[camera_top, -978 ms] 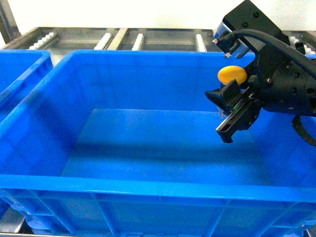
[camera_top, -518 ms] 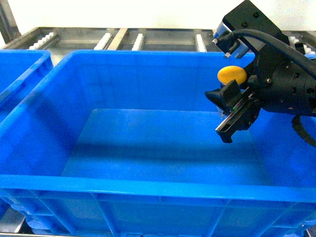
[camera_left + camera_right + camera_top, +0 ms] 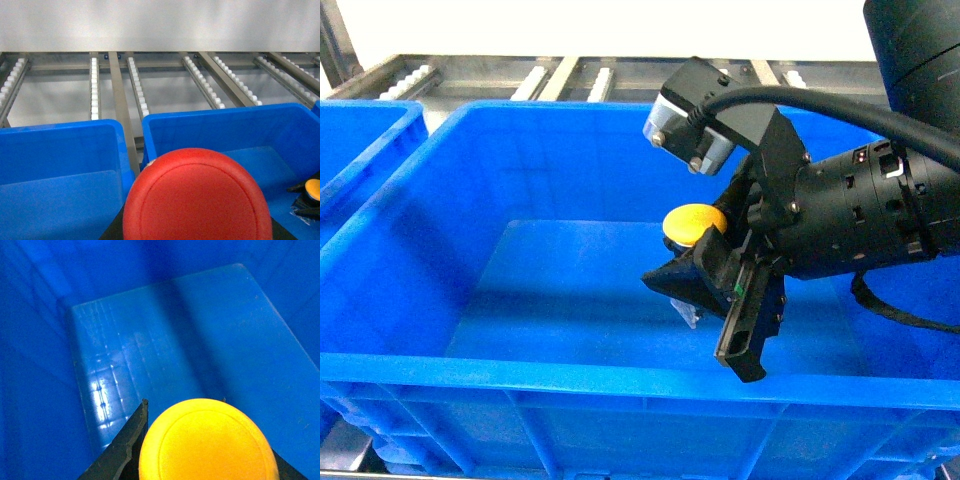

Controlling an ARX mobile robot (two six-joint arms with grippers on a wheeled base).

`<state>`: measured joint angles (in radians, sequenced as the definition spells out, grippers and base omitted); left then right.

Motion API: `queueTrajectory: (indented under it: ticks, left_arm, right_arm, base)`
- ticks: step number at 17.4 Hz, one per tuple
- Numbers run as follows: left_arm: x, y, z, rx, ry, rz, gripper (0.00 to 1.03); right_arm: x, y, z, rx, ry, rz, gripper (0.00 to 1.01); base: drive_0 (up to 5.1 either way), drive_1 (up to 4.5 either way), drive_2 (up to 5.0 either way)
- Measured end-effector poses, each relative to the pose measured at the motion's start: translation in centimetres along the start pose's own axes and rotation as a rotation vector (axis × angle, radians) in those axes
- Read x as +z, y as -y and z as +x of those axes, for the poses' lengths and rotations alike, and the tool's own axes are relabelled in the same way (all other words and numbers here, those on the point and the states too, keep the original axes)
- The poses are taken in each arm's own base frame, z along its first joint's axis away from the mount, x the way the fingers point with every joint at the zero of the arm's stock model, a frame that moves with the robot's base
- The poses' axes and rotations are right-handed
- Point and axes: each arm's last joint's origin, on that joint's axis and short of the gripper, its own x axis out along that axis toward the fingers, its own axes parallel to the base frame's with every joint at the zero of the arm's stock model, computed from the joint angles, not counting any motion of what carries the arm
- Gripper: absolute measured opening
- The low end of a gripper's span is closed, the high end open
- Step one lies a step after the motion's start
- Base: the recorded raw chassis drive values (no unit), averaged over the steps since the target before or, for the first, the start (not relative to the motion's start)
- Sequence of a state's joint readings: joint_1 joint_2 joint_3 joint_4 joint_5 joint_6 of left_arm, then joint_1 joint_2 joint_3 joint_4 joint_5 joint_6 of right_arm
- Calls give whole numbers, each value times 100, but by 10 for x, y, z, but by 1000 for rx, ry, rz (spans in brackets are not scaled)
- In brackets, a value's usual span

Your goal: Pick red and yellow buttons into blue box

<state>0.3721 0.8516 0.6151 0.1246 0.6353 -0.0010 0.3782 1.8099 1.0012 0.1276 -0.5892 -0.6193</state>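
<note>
The yellow button (image 3: 694,222) is held over the floor of the blue box (image 3: 620,380), with my right gripper (image 3: 705,300) shut on its body below the cap. In the right wrist view the yellow cap (image 3: 207,440) sits between the black fingers (image 3: 125,445), above the box's smooth bottom (image 3: 165,340). The red button (image 3: 197,200) fills the bottom of the left wrist view, held in my left gripper (image 3: 197,235), whose dark jaws show only at the lower corners. From there the blue box (image 3: 225,120) lies ahead to the right, with the yellow button (image 3: 314,189) inside it. The left gripper is outside the head view.
A second blue crate (image 3: 360,130) stands left of the box, with a narrow gap between them. Behind both runs a metal roller rack (image 3: 140,95) with white rollers. The right arm's black body (image 3: 880,210) reaches over the box's right wall.
My right gripper has moved left and lower into the box with the yellow button, from near the right wall toward the middle.
</note>
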Motion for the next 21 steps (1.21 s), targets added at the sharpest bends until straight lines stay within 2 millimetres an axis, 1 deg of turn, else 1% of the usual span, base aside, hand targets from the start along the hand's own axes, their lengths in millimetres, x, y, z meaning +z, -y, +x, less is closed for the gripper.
queueTrajectory:
  ticks: [1,2,4,5,7,12,13,14,16,17,18,19,21]
  left_arm:
    - [0,0,0,0,0,0,23]
    - [0,0,0,-5,0,1,23]
    - [0,0,0,-2,0,0,23]
    - [0,0,0,-2,0,0,23]
    - [0,0,0,-2,0,0,23]
    - [0,0,0,-3,0,0,23]
    - [-2,3,6,-4,-15,-5,23]
    - [-10,9,17,-37,-73,-35,23]
    - [-31,28,43,-137,-197,-93,23]
    - [-38,37,49,-168,-232,-102,23]
    - [-38,45,52,-212,-229,-115,23]
    - [-37,51,54,-248,-234,-133,23]
    - [-46,55,63,-291,-301,-210,23]
  right_arm:
    - [-3,0,2,0,-10,-5,36]
    - [-2,0,2,-2,-11,-10,44]
    - [-1,0,2,-1,-7,-21,68]
    - [-1,1,2,-5,-5,-28,77]
    - [1,4,0,-22,0,-33,99]
    - [1,4,0,-21,0,-33,98]
    - [1,4,0,-21,0,-33,98]
    - [1,4,0,-21,0,-33,98]
    - [1,4,0,-18,2,-33,98]
    - [1,4,0,-18,2,-33,98]
    - [1,4,0,-19,2,-34,98]
    - [1,4,0,-19,1,-33,98]
    - [1,4,0,-19,2,-33,98]
  base:
    - [0,0,0]
    - [0,0,0]
    - [0,0,0]
    - [0,0,0]
    - [0,0,0]
    - [0,0,0]
    - [0,0,0]
    - [0,0,0]
    - [0,0,0]
    - [0,0,0]
    - [0,0,0]
    - [0,0,0]
    - [0,0,0]
